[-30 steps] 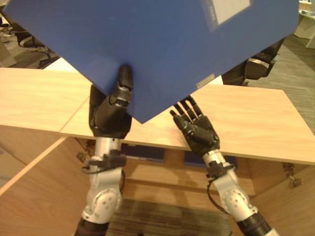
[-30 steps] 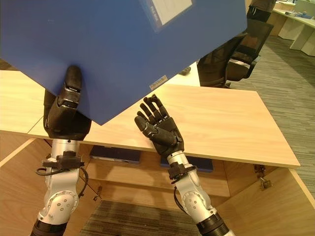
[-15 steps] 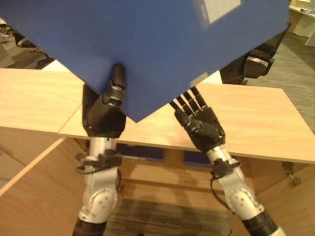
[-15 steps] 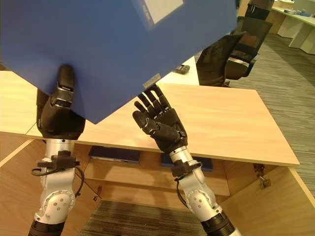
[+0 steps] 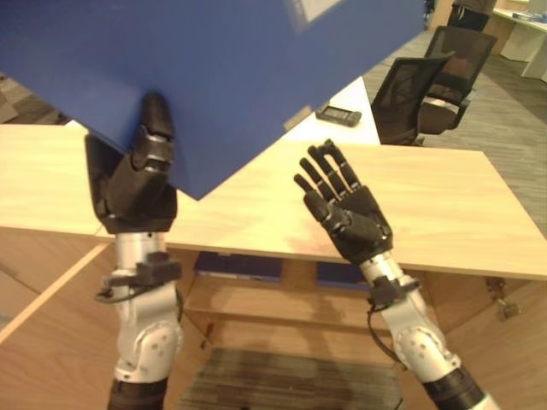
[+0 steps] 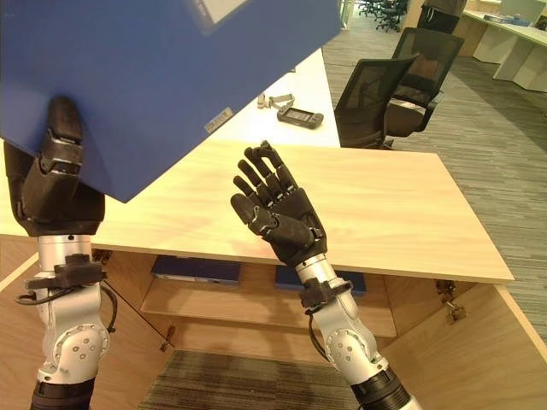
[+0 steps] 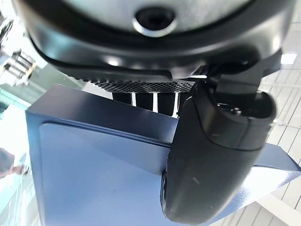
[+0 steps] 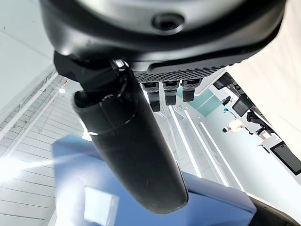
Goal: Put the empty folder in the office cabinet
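Left hand (image 5: 137, 184) holds up the blue folder (image 5: 197, 68).
Its thumb and fingers pinch the folder's edge (tilted, above the wooden desk (image 5: 444, 213)); the right hand (image 5: 346, 218) is spread wide, touching nothing.

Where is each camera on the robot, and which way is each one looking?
Left and right eye views: on the head, looking down at the wooden table; both arms show.
Left wrist view: on the left wrist, looking along the left hand, thumb pinching the blue folder.
Right wrist view: on the right wrist, looking up past the open right hand.
Shared: all four views show the folder.
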You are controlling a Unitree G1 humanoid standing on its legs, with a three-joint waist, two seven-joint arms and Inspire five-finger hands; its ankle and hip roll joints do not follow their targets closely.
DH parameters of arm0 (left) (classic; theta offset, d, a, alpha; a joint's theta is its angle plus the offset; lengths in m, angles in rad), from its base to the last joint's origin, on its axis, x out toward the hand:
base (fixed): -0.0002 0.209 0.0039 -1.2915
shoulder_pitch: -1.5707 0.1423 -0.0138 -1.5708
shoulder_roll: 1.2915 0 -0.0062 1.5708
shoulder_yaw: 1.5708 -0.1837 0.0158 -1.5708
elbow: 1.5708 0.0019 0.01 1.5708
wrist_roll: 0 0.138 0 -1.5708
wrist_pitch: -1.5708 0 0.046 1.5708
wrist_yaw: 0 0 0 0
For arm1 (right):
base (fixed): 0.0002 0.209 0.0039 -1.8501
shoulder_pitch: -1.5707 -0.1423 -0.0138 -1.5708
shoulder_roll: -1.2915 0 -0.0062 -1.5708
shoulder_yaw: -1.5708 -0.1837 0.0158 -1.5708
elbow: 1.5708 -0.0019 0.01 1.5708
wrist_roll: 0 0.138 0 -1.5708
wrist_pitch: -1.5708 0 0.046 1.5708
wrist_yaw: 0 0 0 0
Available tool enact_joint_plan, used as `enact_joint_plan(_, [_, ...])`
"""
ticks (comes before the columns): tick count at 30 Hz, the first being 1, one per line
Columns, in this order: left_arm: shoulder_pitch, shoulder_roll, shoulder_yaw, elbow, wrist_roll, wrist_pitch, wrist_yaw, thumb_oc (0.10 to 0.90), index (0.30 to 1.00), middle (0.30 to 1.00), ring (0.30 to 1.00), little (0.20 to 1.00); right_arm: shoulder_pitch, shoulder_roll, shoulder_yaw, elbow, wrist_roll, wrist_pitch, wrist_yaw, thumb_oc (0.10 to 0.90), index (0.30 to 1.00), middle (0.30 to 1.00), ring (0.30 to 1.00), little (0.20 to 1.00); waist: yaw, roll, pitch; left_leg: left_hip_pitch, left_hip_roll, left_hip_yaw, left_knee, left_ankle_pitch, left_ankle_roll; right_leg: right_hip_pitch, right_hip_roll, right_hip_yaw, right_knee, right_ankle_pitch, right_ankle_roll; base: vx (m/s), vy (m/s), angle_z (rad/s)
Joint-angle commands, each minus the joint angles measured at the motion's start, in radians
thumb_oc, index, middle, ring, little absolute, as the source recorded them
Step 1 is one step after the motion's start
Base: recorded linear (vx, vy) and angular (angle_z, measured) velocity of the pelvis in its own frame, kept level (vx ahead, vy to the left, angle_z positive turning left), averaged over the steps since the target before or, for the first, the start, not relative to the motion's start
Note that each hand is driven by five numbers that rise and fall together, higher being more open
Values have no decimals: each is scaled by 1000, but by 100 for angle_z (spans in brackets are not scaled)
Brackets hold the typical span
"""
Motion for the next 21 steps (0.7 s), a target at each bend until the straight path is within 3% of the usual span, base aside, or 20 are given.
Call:
enact_joint_plan(1, [-121,75,31,42,19,-96,-7,400,300,300,300,300,-62,27,-51,-125,4,-67,66,800,900,900,900,900,2,-16,-112,-36,28,-38,3,22,-20,-19,-54,33,104,-99,70,0,0,0])
enact_joint_plan(21, [-97,12,-124,116,1,-5,-49,400,300,300,300,300,-153,90,15,-86,25,-78,39,800,900,900,900,900,0,-24,-102,-26,28,-33,3,7,-17,-11,-56,40,99,-104,70,7,0,0])
